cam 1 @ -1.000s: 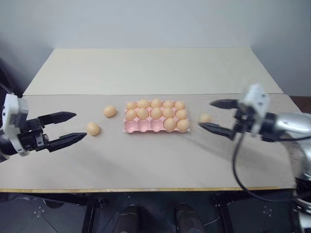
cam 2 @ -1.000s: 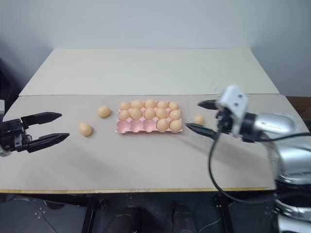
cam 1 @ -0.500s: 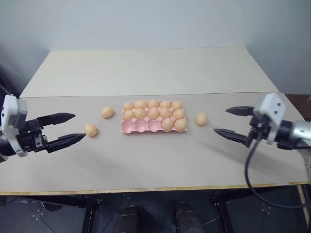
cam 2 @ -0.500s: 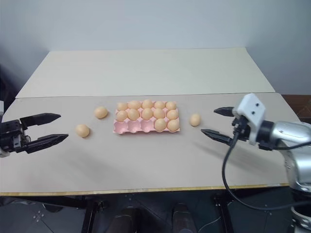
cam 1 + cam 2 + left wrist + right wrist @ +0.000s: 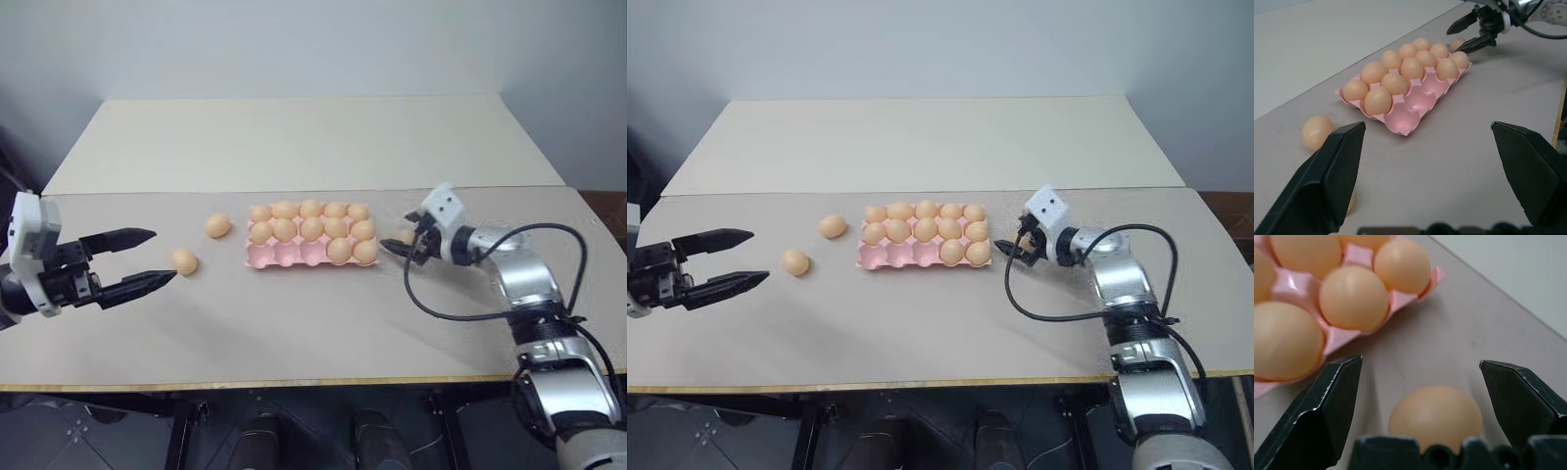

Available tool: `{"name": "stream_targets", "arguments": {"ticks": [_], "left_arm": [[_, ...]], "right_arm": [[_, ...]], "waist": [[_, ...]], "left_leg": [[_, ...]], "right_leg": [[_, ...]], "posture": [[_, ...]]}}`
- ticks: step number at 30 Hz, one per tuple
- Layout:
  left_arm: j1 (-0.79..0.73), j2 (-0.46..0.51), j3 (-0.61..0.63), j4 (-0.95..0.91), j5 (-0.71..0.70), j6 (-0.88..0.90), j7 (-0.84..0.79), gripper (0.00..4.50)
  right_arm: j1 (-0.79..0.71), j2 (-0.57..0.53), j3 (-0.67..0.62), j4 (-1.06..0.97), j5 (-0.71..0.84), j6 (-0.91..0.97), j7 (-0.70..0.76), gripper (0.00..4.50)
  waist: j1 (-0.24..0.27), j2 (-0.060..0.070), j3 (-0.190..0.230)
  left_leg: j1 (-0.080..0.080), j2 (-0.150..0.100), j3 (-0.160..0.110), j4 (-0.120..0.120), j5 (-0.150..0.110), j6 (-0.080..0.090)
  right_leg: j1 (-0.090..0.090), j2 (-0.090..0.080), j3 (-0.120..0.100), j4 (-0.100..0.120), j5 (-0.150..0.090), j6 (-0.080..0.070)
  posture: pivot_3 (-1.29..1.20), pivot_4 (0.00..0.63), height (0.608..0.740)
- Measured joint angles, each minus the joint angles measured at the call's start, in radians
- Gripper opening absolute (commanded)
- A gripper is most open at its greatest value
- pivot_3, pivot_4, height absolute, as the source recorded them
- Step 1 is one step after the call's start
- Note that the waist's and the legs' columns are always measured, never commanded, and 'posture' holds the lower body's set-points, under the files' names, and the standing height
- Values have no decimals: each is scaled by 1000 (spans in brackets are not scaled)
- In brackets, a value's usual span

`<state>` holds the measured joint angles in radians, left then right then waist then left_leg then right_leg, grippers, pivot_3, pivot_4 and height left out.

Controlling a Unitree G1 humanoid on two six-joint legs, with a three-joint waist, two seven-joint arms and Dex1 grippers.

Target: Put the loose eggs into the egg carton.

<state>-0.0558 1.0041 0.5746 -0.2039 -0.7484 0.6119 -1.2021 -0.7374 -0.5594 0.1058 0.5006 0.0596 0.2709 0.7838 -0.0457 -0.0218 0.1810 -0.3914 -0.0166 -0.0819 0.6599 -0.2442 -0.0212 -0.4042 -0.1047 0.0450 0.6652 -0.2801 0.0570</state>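
The pink egg carton point(image 5: 284, 257) lies mid-table. Its two back rows are full, and the front row has eggs in its two right cups. Two loose eggs rest left of it, one point(image 5: 217, 226) further back and one point(image 5: 184, 260) nearer. A third loose egg point(image 5: 1436, 418) lies just right of the carton. My right gripper point(image 5: 1420, 361) is open, low over the table, with this egg between its fingers and no contact visible. My left gripper point(image 5: 162, 255) is open and empty, just left of the nearer egg.
The carton's wall point(image 5: 1344, 338) and its right-hand eggs lie close ahead of the right gripper. A second cream tabletop point(image 5: 304, 137) adjoins behind. The table's front edge point(image 5: 294, 382) runs below both arms.
My right gripper has swung in from the right, forward and down, and now straddles the egg beside the carton. The left gripper and the other eggs have stayed put.
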Motion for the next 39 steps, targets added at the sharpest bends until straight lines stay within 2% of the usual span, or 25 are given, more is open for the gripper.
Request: {"name": "stream_targets", "arguments": {"ticks": [1, 4, 8, 12, 18, 21, 26, 31, 32, 36, 39], "left_arm": [[3, 0, 1, -2, 0, 0, 1, 4500], [11, 0, 8, -2, 0, 1, 4, 4500], [9, 0, 11, -3, -1, 1, 6, 4500], [-11, 2, 11, -3, 0, 0, 8, 4500], [-13, 2, 11, -4, 0, 0, 7, 4500], [-8, 2, 12, -6, -1, 0, 7, 4500], [-5, 2, 13, -12, -1, 2, 7, 4500], [12, 2, 20, -23, -3, 5, 11, 4500], [15, 2, 21, -25, -4, 5, 12, 4500], [23, 2, 26, -32, -6, 6, 14, 4500], [23, 2, 32, -33, -9, 7, 15, 4500]], "right_arm": [[-2, 2, 0, 25, -7, -11, -8, 4461], [-5, 6, -3, 87, -13, -44, -19, 3857], [-15, 21, -9, 102, -8, -54, -22, 2598], [-5, 26, -20, 31, 2, -46, -22, 2569], [14, 18, -39, -307, 45, 106, 1, 2569], [14, 63, 7, -449, 62, 189, 5, 2569], [18, 185, 126, -470, 37, 220, -25, 2569], [-11, 276, 171, -402, 1, 219, -67, 2569], [-19, 284, 178, -390, -3, 219, -70, 3279], [-29, 295, 201, -370, -21, 219, -73, 4475], [-29, 294, 193, -377, -22, 222, -78, 4475]], "waist": [[1, 0, 0], [-1, 0, 0], [-7, 0, 0], [-10, 0, 0], [-14, 0, 0], [-18, 0, 0], [-21, 0, 0], [-21, 0, 0], [-21, 0, 0], [-20, 0, 0], [-21, 0, 0]], "left_leg": [[0, 0, 0, 0, 0, 0], [0, 0, 0, 0, 0, 0], [1, 0, 0, 0, 0, 0], [0, 0, 0, 0, 0, 0], [0, 0, 0, 0, 0, 0], [1, 1, -1, 0, 0, 0], [0, 1, -1, 0, 0, 0], [0, 0, -1, 0, 0, 0], [0, 1, -1, 0, 0, 0], [0, 0, -1, 0, 0, 0], [0, 0, -1, 0, 0, 0]], "right_leg": [[0, 0, 0, 0, 0, 0], [-1, 0, 0, 0, 0, 0], [0, 0, 0, 1, 0, 0], [-1, 0, 0, 0, 0, 0], [-1, 0, 0, 1, 0, 0], [-1, 1, 0, 1, 0, 0], [-2, 1, 0, 1, 0, 0], [-2, 1, 0, 1, 0, 0], [-2, 1, 0, 1, 0, 0], [-2, 1, 0, 1, 0, 0], [-2, 1, 0, 1, 0, 0]], "posture": [[0, 150, 740], [0, 150, 740], [0, 150, 740], [0, 150, 740], [0, 150, 740], [0, 150, 740], [0, 150, 740], [0, 150, 740], [0, 150, 740], [0, 150, 740], [0, 150, 740]]}}
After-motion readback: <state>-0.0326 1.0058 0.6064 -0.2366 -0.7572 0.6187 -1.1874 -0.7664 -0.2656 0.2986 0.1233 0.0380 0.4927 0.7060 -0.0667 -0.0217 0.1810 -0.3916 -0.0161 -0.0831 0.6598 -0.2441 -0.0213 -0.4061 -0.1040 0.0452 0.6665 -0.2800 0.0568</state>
